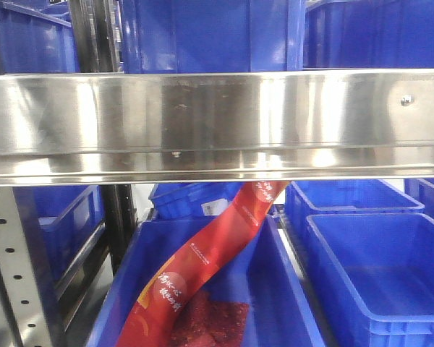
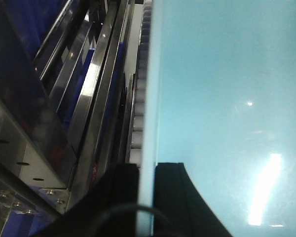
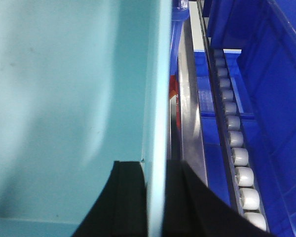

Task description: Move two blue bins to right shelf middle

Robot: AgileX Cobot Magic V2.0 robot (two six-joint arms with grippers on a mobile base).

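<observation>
Both wrist views are filled by one bin that looks pale teal up close. My left gripper [image 2: 147,165] is shut on the thin left wall of this blue bin [image 2: 227,98], one black finger [image 2: 118,197] outside and one inside. My right gripper [image 3: 157,162] is shut on the opposite wall of the same bin [image 3: 64,98]. In the front view neither gripper shows. There a blue bin face [image 1: 210,36] stands above the steel shelf beam [image 1: 217,123]; I cannot tell if it is the held one.
Below the beam sits a blue bin [image 1: 289,311] with a red printed strip [image 1: 210,253] in it. More blue bins [image 1: 383,275] stand to its right. Roller tracks [image 3: 234,138] and steel rails [image 2: 96,98] run close beside the held bin's walls. A perforated upright [image 1: 14,267] stands at the left.
</observation>
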